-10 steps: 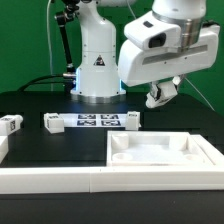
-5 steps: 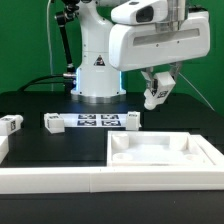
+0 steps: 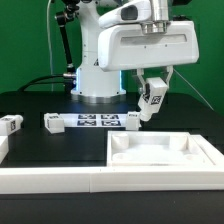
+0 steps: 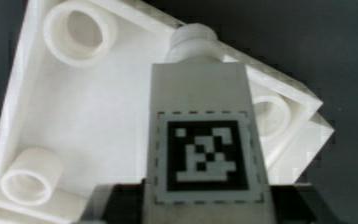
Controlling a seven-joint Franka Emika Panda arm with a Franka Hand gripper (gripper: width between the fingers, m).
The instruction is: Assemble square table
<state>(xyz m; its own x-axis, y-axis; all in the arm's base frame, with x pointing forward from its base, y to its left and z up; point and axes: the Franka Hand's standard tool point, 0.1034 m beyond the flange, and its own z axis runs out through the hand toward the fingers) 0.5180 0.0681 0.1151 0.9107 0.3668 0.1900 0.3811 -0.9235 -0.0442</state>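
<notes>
The square white tabletop [image 3: 160, 152] lies recessed face up at the front of the exterior view's right, with round sockets in its corners; it fills the wrist view [image 4: 87, 110]. My gripper [image 3: 152, 95] is shut on a white table leg [image 3: 151, 101] with a black-and-white tag, held tilted in the air above and behind the tabletop. In the wrist view the leg [image 4: 202, 125] points out from between the fingers towards the middle of the tabletop's upper-right edge. Other legs lie on the black table: one [image 3: 10, 125] at the left, one [image 3: 54, 122] and one [image 3: 133, 119] at the ends of the marker board.
The marker board [image 3: 92, 121] lies flat in front of the robot base [image 3: 97, 70]. A long white border wall [image 3: 50, 180] runs along the table's front edge. A green curtain hangs behind.
The arm has turned and moved a little to the exterior view's left with the leg, bringing it closer over the tabletop's back edge. The other parts have not moved.
</notes>
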